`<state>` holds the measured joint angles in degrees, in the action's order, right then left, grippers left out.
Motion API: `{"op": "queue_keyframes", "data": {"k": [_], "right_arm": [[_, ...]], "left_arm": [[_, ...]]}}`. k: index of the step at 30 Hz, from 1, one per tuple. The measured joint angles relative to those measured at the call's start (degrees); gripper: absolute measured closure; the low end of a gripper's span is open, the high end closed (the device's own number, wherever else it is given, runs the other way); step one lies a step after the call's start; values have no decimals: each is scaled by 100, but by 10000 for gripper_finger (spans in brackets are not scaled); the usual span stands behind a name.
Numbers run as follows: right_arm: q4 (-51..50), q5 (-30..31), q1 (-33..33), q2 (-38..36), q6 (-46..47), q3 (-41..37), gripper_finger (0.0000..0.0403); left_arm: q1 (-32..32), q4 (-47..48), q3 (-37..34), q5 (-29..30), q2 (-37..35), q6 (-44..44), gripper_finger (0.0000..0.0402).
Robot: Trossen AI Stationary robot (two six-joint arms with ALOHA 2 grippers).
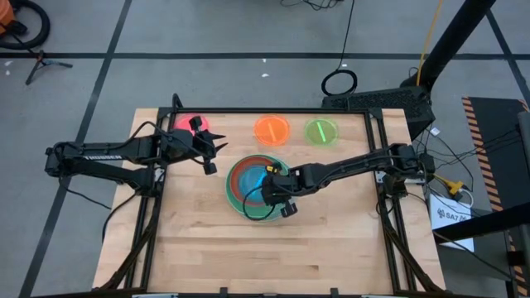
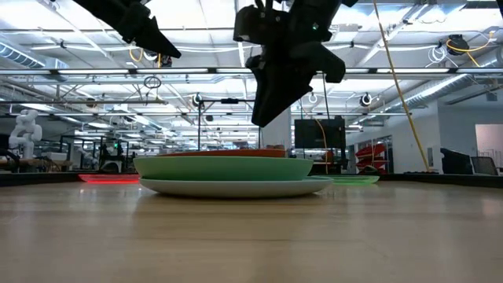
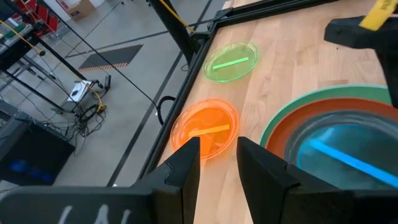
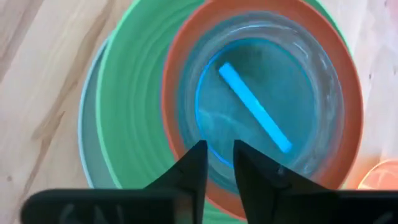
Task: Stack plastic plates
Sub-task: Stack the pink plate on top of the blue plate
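A stack of plates [image 1: 245, 189] sits mid-table: light blue at the bottom, then green, red-orange and blue, with a small teal plate [image 4: 261, 106] on top. The stack [image 2: 228, 169] rests flat on the wood. My right gripper [image 4: 219, 155] hovers over the teal plate with its fingers slightly apart, and in the low view [image 2: 271, 106] it is clear above the stack. My left gripper [image 1: 219, 153] is open and held high left of the stack, pointing toward the orange plate [image 3: 208, 127]. A pink plate [image 1: 184, 122] lies partly hidden behind the left gripper.
Along the far edge lie the small orange plate [image 1: 272, 130] and the lime plate [image 1: 321, 132], each flat on the table. A dark frame rail [image 1: 273, 110] borders the far side. Bare wood [image 1: 273, 248] stretches from the stack to the near edge.
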<state>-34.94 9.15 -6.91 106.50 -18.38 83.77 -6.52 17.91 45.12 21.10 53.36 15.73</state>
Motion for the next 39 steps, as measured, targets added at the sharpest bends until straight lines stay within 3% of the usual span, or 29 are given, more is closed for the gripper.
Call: {"op": "queue_keyframes", "data": {"k": [7,16,20,25,35,39], "right_arm": [[-188,0,86,0,534,0,297],[-1209,392,93,-102,950,-4,314],[-1158,431,93,-425,917,-233,322],[-169,433,160,-1257,704,-1121,329],[2908,407,582,-2991,46,-3338,330],[3896,58,786,-3454,-250,-3982,330]], "left_arm": [[0,2,0,1,-2,-127,289],[0,44,0,1,0,-367,289],[1,48,0,0,0,-436,289],[0,66,0,1,0,-588,289],[-69,28,0,0,0,-1107,289],[-218,23,0,1,0,-1459,289]]}}
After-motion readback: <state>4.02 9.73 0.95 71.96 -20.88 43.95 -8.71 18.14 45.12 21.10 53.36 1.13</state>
